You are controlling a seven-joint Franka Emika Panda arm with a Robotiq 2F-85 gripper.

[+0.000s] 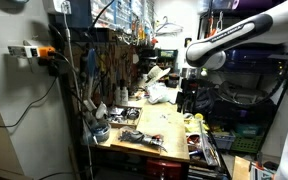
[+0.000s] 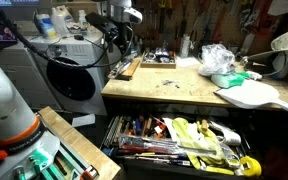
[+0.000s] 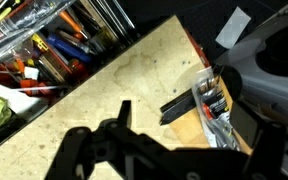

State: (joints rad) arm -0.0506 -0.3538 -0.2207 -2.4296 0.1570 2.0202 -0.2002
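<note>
Gripper (image 3: 189, 150): fingers spread wide, holding nothing, hanging over the plywood bench (image 3: 104, 95)
Closest: black tool (image 3: 191, 100), lying flat
Drawer (image 2: 108, 133): open, stuffed with tools

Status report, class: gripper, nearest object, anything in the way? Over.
Gripper open, empty, above benchtop. Nearest: black tool, lying flat, untouched. Tool drawer open at bench edge, off to the side.
</note>
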